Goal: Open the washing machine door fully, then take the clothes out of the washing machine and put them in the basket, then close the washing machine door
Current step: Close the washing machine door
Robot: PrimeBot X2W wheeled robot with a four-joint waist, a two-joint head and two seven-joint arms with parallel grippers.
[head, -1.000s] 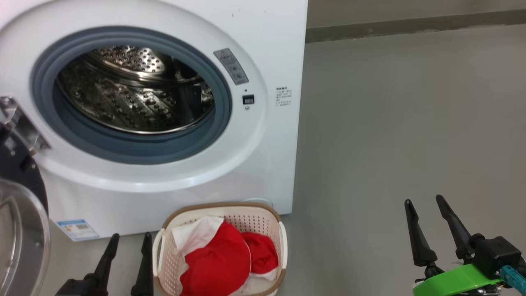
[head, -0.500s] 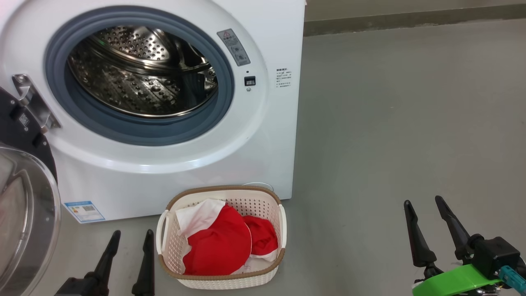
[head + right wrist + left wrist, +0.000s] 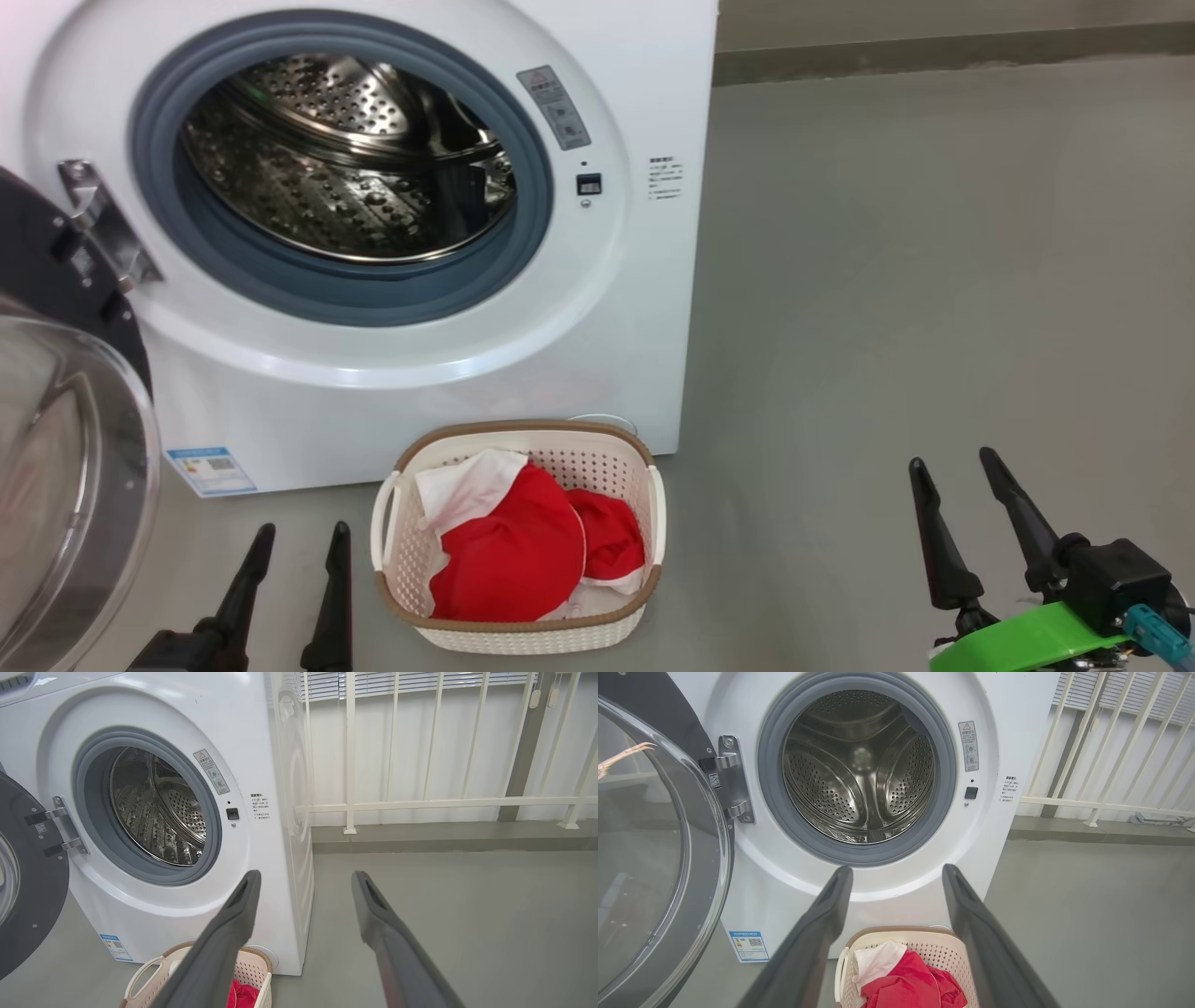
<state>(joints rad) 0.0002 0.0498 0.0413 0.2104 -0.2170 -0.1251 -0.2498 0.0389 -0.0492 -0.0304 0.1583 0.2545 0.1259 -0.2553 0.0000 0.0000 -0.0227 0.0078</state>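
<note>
Clothes (image 3: 523, 560) lay heaped in the basket (image 3: 523, 639), which sat on the grey floor (image 3: 887, 280) just in front of the washing machine (image 3: 653, 308), below its round mouth. The left gripper (image 3: 303, 526) hovered just beside the basket's left handle, fingers spread and empty. The right gripper (image 3: 952, 457) hung well apart on the basket's right, likewise spread and empty. The washing machine door (image 3: 56, 485) stood wide open at the left, the steel drum (image 3: 345, 177) in plain sight.

Smooth grey floor (image 3: 934, 280), low grey kerb (image 3: 444, 837), white railing (image 3: 467, 802), perhaps slatted blinds (image 3: 411, 679) behind, even light.
</note>
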